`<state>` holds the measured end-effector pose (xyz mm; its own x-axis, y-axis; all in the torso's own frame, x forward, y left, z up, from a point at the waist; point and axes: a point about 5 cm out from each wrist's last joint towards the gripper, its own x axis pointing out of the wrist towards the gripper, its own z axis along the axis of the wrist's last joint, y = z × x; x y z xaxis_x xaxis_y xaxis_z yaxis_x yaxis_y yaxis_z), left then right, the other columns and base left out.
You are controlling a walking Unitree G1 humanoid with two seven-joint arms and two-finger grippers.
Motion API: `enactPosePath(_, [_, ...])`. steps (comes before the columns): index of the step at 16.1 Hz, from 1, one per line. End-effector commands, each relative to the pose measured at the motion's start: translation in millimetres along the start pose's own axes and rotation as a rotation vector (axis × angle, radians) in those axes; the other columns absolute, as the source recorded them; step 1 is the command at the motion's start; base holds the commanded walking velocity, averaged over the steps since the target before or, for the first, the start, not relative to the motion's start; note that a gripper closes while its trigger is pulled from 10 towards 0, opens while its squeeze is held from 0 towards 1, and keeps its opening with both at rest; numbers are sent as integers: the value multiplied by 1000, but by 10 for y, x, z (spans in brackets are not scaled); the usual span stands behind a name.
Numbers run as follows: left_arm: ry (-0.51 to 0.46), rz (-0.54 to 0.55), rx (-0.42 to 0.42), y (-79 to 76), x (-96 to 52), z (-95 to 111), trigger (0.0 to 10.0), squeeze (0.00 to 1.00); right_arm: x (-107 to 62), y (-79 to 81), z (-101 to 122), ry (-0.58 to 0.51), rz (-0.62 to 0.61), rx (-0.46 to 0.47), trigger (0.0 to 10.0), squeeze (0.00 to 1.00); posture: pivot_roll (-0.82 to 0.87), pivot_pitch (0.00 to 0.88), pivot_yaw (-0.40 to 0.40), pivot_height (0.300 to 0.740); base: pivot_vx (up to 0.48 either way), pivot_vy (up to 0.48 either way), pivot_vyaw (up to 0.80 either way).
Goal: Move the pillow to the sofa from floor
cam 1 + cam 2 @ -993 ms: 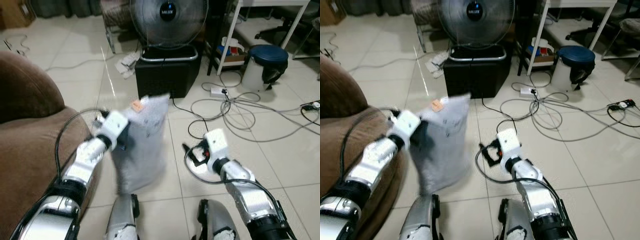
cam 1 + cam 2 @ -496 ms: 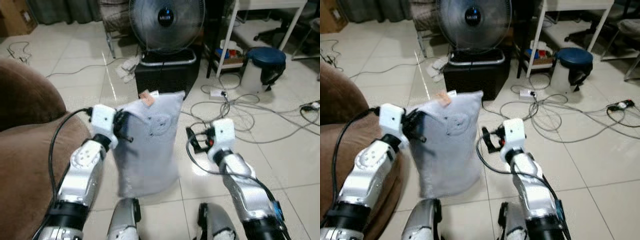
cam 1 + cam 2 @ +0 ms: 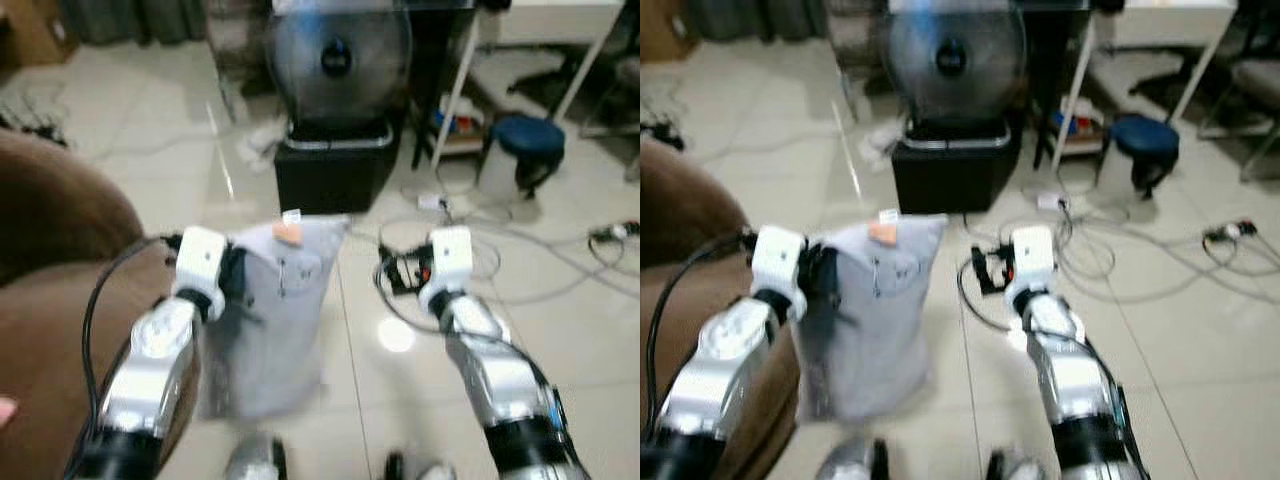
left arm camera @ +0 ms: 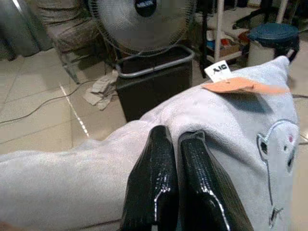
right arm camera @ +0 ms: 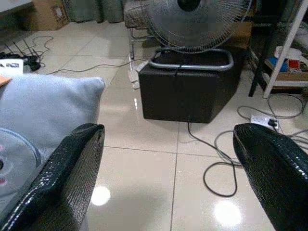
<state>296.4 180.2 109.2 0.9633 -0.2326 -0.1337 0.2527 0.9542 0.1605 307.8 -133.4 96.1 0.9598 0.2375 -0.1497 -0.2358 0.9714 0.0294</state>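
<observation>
Left claw [image 4: 175, 144] is clamped on the upper edge of the pillow [image 3: 270, 320], fingers pressed together with fabric between them. The pillow hangs from it, its lower end off the floor [image 3: 390, 390], just beside the sofa [image 3: 50, 300]. Right claw [image 3: 392, 272] hovers to the pillow's right, fingers [image 5: 67, 168] wide apart, gripping nothing. A fan [image 3: 338, 60] stands beyond.

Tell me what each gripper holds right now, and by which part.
The left gripper has its jaws pinched on the upper edge of the grey pillow, near the tagged corner. The right gripper is open, holding nothing.
</observation>
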Motion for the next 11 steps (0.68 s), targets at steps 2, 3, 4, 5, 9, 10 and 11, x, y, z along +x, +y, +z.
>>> enactPosePath(2, [-78,56,15,72,20,222,10000,0,16,-15,-2,13,-6,18,10000,0,61,0,14,740,0,0,0])
enactPosePath(3, [-83,60,23,71,28,240,10000,0,19,-10,-1,12,-4,18,10000,0,61,0,14,740,0,0,0])
enactPosePath(4, [-86,61,32,71,36,253,10000,0,24,-4,4,11,-1,19,10000,0,60,0,18,740,0,0,0])
enactPosePath(5, [-93,57,50,59,55,279,10000,0,32,1,9,10,2,22,10000,0,63,0,15,740,0,0,0])
enactPosePath(9, [-145,60,75,31,80,399,10000,0,32,7,-13,18,18,4,10000,0,71,0,12,740,0,0,0])
enactPosePath(10, [-151,69,87,37,74,408,10000,0,32,-20,-11,9,1,13,10000,0,71,0,12,740,0,0,0])
enactPosePath(11, [-145,82,97,48,71,400,10000,0,36,-50,-19,11,-26,37,10000,0,77,0,11,740,0,0,0])
